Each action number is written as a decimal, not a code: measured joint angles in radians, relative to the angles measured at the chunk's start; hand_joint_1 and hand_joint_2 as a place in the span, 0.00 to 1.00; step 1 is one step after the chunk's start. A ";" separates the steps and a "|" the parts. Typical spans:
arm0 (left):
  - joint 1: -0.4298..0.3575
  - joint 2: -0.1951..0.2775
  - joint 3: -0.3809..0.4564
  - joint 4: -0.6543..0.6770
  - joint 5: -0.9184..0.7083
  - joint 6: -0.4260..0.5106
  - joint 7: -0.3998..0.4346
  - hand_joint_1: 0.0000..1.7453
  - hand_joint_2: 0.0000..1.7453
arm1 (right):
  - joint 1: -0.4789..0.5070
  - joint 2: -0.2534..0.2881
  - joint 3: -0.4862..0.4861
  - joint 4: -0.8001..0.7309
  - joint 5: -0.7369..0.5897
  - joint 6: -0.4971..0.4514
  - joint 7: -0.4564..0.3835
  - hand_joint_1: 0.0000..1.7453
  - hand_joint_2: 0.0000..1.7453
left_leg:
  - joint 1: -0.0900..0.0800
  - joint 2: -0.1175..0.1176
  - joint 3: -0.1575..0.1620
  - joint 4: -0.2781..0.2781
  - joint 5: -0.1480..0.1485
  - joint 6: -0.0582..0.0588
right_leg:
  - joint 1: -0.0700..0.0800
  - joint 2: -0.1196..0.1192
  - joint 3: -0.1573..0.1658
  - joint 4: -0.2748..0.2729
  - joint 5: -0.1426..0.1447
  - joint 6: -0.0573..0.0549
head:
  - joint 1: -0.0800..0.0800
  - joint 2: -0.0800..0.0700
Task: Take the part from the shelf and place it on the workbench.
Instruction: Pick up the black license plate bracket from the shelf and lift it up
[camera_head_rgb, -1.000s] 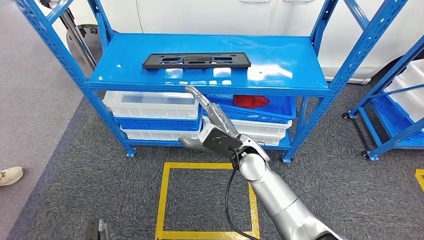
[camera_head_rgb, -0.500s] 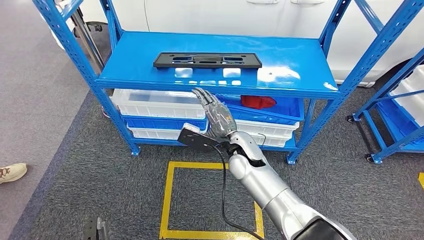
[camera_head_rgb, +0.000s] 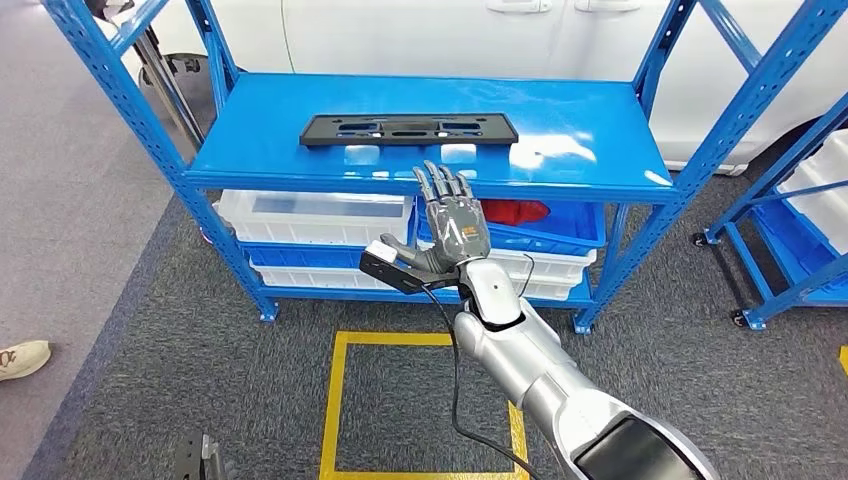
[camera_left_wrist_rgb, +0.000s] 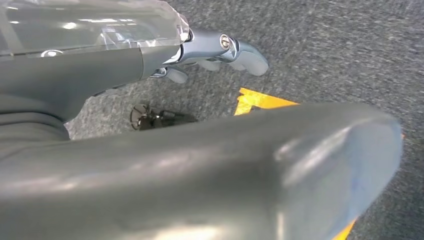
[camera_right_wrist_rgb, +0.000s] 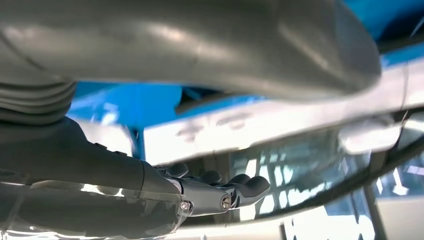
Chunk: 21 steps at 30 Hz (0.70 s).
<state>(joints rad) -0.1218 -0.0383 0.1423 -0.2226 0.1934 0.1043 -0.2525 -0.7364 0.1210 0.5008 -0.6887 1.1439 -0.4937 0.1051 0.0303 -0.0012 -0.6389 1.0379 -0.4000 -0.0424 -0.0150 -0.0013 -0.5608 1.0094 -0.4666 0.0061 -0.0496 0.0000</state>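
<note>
STAGE: early, nothing taken yet | PART: black part (camera_head_rgb: 409, 129) lies flat on blue shelf (camera_head_rgb: 250, 150), upper centre of frame | RIGHT HAND: right hand (camera_head_rgb: 455, 222) raised below shelf edge, fingers spread, empty | LEFT: grasp, carry, placing on bench

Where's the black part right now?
In the head view, the black part lies flat on the top shelf, toward its left-center, just beyond the raised right hand.
</note>
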 joint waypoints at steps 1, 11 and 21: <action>0.000 0.000 0.001 0.000 -0.002 -0.001 0.000 0.00 0.00 | -0.004 0.003 -0.010 0.011 0.027 -0.017 0.011 0.00 0.00 | -0.002 0.000 0.006 -0.012 -0.007 0.010 | 0.002 0.001 0.000 0.002 -0.002 0.007 | 0.000 0.000; 0.002 0.000 0.021 0.002 -0.022 -0.006 -0.006 0.00 0.00 | -0.035 0.047 -0.227 0.173 0.030 -0.114 -0.069 0.00 1.00 | -0.022 -0.010 0.051 -0.019 -0.045 0.070 | 0.006 0.001 -0.189 0.275 -0.063 0.016 | 0.000 0.000; -0.007 -0.007 0.025 0.005 -0.051 -0.010 -0.005 0.00 0.00 | -0.058 0.070 -0.321 0.248 0.033 -0.164 -0.136 0.00 1.00 | -0.030 -0.007 0.073 0.044 -0.090 0.041 | 0.022 0.004 -0.054 -0.029 0.079 -0.043 | 0.000 0.000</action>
<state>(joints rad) -0.1288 -0.0458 0.1674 -0.2174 0.1429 0.0941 -0.2573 -0.7946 0.1914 0.1794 -0.4407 1.1764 -0.6578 -0.0313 0.0001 -0.0078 -0.5656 1.0820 -0.4898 -0.0019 0.0074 0.0025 -0.6146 0.9804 -0.3880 -0.0372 -0.0492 -0.0002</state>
